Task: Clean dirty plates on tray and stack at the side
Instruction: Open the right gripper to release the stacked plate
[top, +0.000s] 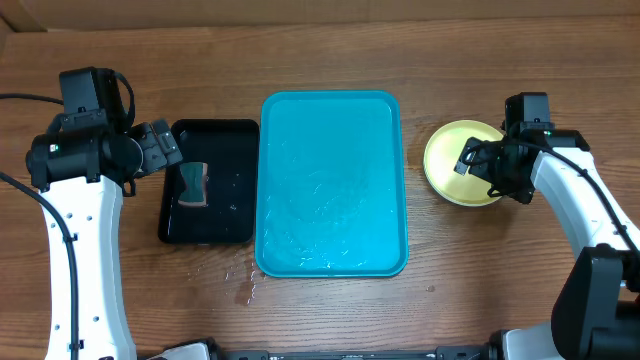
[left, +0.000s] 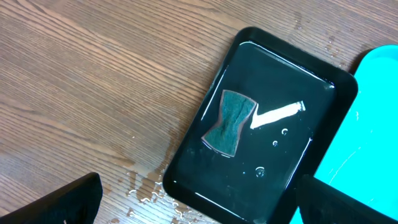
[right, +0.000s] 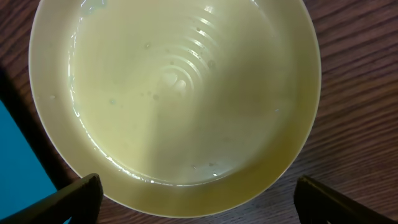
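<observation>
Hovering right claw (top: 470, 160) released over plate (right: 180, 93) | wrist cam catches droplets (right: 148, 45), overhead doesn't | left claw (top: 165, 150) slack too, by black tray (left: 286, 155) holding sponge (left: 230, 121) | tray (top: 330, 180) sits between

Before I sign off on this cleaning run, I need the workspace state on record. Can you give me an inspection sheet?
Surface: wooden table, with water droplets by the turquoise tray's near left corner.
Job's things: turquoise tray holds no plates, only a wet film. A pale yellow-green plate sits on the table to its right; cannot tell whether others lie beneath it.
Clutter: black tray left of the turquoise tray, holding water and a dark green sponge.
Grippers: left gripper open and empty, by the black tray's left edge. Right gripper open over the plate, holding nothing.
Cables: left arm's black cable and right arm's black cable are off the trays.
Surroundings: nothing seen.
</observation>
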